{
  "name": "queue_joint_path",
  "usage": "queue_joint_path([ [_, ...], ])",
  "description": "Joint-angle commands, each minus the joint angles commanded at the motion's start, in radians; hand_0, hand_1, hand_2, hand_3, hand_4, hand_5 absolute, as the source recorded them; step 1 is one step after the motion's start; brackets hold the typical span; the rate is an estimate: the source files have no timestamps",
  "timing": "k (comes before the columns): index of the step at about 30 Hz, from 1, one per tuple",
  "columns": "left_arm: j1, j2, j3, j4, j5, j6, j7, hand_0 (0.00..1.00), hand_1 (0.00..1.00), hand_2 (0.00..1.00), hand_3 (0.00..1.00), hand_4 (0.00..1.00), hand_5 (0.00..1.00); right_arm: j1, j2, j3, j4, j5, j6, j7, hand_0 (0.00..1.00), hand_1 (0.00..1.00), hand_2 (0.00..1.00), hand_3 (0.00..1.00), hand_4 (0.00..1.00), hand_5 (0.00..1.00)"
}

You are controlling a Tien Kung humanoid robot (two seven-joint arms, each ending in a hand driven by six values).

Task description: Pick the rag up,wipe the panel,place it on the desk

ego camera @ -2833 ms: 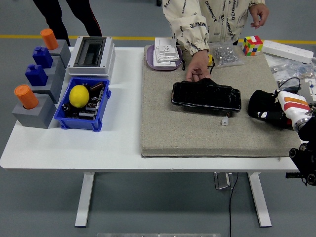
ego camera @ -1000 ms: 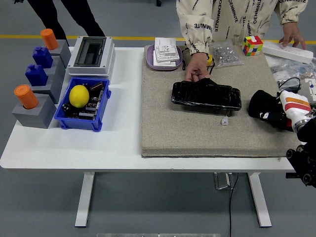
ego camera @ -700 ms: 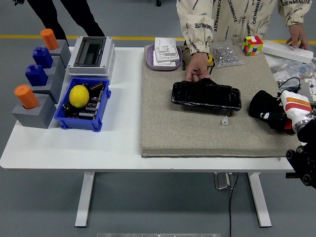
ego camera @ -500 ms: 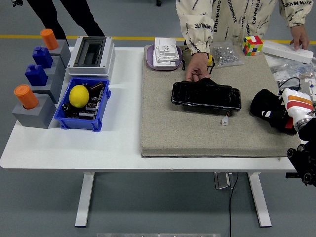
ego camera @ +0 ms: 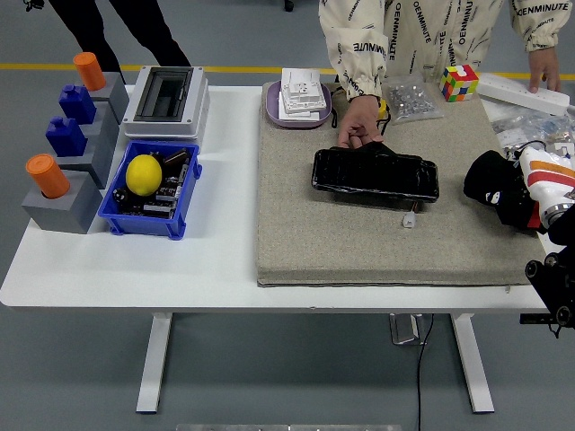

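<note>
Fingers (ego camera: 503,199) beside panel (ego camera: 375,174) lying left-right.

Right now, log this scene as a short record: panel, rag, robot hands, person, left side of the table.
panel: glossy black panel lying flat on the felt mat
rag: black rag at the mat's right edge, gripped by the right hand
left hand: not in view
person: one hand rests on the panel's far edge, the other hand on a white power strip
left side: lemon in a blue bin
</note>
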Motion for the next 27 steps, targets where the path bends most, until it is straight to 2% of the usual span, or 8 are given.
queue_joint_path([
  [11, 0.001, 0.003, -0.005, 0.0, 0.004, 0.0, -0.001, 0.65, 0.695, 0.738, 0.565, 0.596, 0.473, 0.014, -0.015, -0.045, 0.072, 0.011, 0.011, -0.026, 0.269, 0.349, 0.416, 0.418, 0.998, 0.215],
  [13, 0.003, 0.003, -0.006, 0.0, 0.005, 0.0, -0.001, 0.65, 0.695, 0.739, 0.565, 0.596, 0.473, 0.021, -0.01, -0.052, 0.081, 0.008, 0.015, -0.035, 0.269, 0.352, 0.417, 0.422, 0.998, 0.184],
  [27, 0.017, 0.007, -0.01, 0.0, 0.014, 0.0, 0.0, 0.649, 0.695, 0.738, 0.565, 0.596, 0.473, 0.032, 0.042, -0.077, 0.132, 0.005, 0.027, -0.078, 0.271, 0.354, 0.419, 0.427, 0.998, 0.15],
])
